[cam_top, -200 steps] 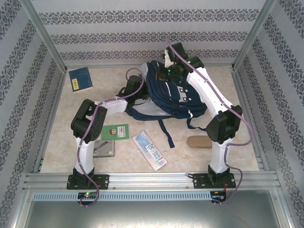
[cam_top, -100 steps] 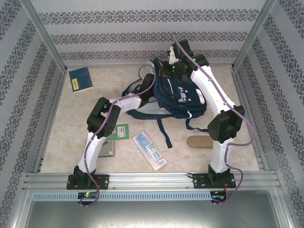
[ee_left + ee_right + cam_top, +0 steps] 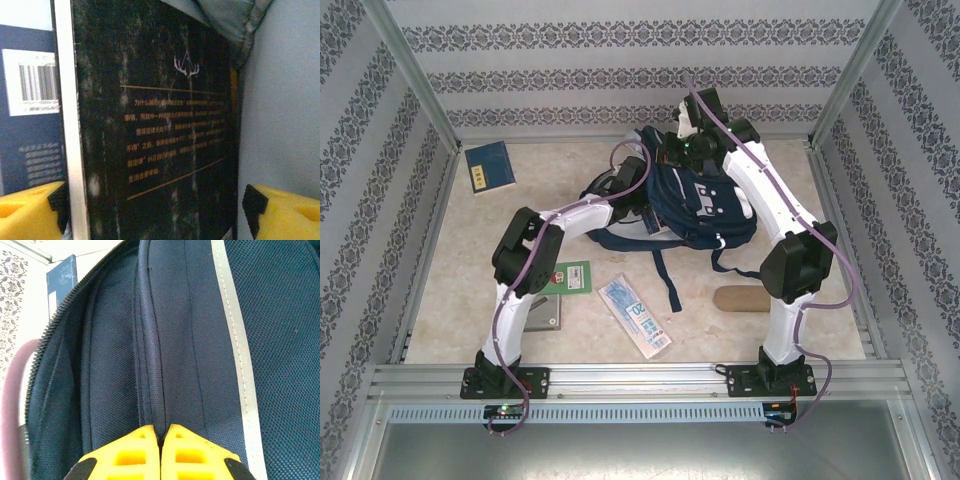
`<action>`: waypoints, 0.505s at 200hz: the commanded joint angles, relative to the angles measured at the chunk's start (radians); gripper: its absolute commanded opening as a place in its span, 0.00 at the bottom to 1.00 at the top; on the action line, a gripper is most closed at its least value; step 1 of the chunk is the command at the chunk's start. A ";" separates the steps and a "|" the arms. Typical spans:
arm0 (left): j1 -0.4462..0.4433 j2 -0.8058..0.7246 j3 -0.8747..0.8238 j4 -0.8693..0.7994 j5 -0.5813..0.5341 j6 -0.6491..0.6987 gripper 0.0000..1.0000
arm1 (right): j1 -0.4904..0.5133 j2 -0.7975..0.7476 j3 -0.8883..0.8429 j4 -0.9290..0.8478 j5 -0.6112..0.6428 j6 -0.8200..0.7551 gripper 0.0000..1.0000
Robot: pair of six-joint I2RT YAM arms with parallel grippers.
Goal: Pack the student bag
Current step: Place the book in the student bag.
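Flanking the beige table [image 3: 470, 285], patterned walls [image 3: 620, 80] enclose the student bag [image 3: 698, 205].

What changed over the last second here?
The left gripper reached forward and right into the open student bag, a dark book between its fingers. The right gripper, pinching the bag's fabric, shifted right. The blue book and packet on the table stayed put.

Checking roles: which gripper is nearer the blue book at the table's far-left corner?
Left. The left gripper is at the student bag, right of the blue book; the right gripper pinches its fabric farther right.
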State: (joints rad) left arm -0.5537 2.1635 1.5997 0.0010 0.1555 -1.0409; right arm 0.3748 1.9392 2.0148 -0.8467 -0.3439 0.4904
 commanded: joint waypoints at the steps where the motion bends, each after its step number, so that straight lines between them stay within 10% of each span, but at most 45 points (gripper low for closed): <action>1: 0.010 -0.119 -0.026 -0.138 -0.012 0.108 0.91 | -0.005 -0.046 -0.041 0.109 -0.039 -0.023 0.05; 39: 0.037 -0.260 -0.137 -0.180 0.012 0.169 0.92 | -0.006 -0.040 -0.089 0.117 -0.014 -0.047 0.11; 73: 0.091 -0.382 -0.230 -0.242 0.008 0.227 0.92 | 0.005 -0.041 -0.124 0.112 0.030 -0.079 0.54; 101: 0.167 -0.457 -0.265 -0.318 -0.018 0.281 0.94 | 0.007 -0.043 -0.162 0.129 0.030 -0.082 0.64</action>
State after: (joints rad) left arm -0.4553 1.7958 1.3502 -0.2390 0.1555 -0.8440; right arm 0.3771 1.9308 1.8885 -0.7467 -0.3347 0.4271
